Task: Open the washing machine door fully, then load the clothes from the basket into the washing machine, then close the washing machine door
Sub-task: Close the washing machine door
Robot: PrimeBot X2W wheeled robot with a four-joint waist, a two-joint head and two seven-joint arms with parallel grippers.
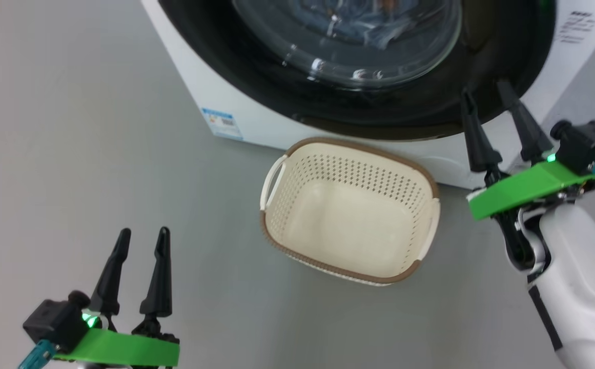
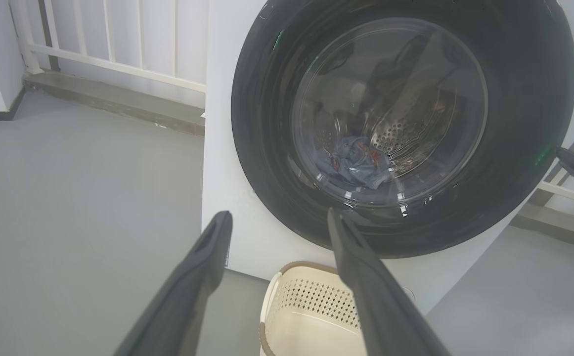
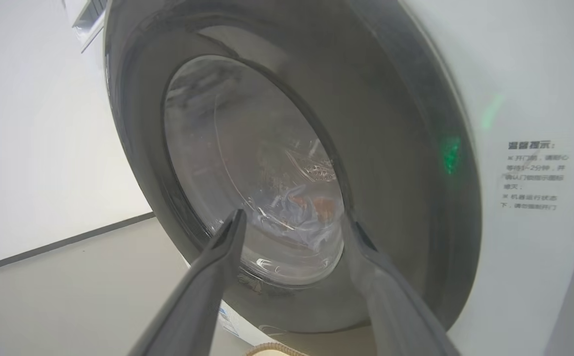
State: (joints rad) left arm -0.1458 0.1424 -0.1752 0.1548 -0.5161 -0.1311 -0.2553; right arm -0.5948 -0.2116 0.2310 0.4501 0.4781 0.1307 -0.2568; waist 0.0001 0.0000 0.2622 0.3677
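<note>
The washing machine door (image 1: 379, 110), a glossy black ring around a bulging glass bowl, lies shut against the white washing machine (image 1: 236, 102). Through the glass the clothes (image 2: 353, 163) rest in the steel drum, blue fabric with orange-brown print. The cream basket (image 1: 348, 174) stands on the floor in front of the machine with nothing in it. My right gripper (image 1: 485, 91) is open, its fingertips at the door's lower right rim, holding nothing. My left gripper (image 1: 144, 233) hangs open over the floor, left of the basket. In the right wrist view the right gripper (image 3: 294, 220) points at the door (image 3: 390, 148).
A blue label sticker (image 1: 223, 123) marks the machine's lower front corner. Printed text (image 3: 534, 173) sits on the white front right of the door. A white railing (image 2: 118, 49) on a low ledge runs behind the machine. Grey floor spreads to the left.
</note>
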